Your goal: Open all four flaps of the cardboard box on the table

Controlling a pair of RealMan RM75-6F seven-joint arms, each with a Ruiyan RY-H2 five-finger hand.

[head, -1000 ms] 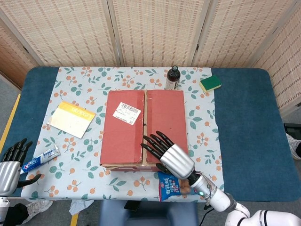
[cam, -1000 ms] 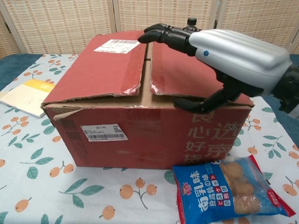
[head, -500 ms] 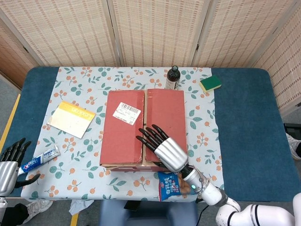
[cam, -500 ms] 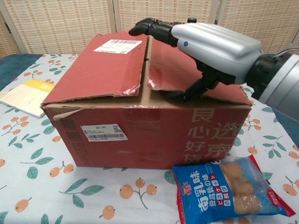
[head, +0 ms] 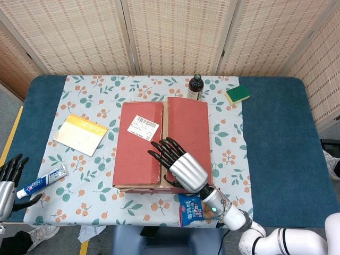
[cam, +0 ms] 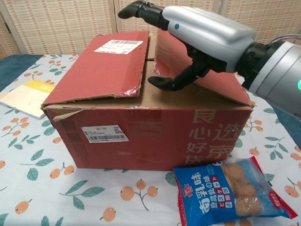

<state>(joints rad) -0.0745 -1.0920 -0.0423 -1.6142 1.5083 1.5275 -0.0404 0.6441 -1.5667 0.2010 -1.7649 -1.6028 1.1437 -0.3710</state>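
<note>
The red cardboard box [head: 139, 159] [cam: 141, 127] stands mid-table. Its left flap [head: 139, 141] [cam: 103, 66], with a white label, lies flat and closed. The right flap [head: 192, 125] [cam: 225, 85] is tilted up along its inner edge, baring the brown inner flap beneath. My right hand [head: 178, 162] [cam: 202, 33] holds that flap near the box's front. Its thumb hooks under the inner edge and its fingers [cam: 141, 9] reach out over the top. My left hand [head: 8, 180] rests off the table's front left corner, fingers apart and empty, away from the box.
A blue snack bag [head: 191, 209] [cam: 233, 190] lies in front of the box. A dark bottle [head: 195, 87] stands behind it, a green sponge [head: 237, 94] further right. A yellow booklet [head: 81, 134] [cam: 26, 96] and a toothpaste tube [head: 41, 181] lie to the left.
My right hand has moved left and upward, and the right flap's inner edge has risen with it from flat to tilted. My left hand has drifted slightly left and upward.
</note>
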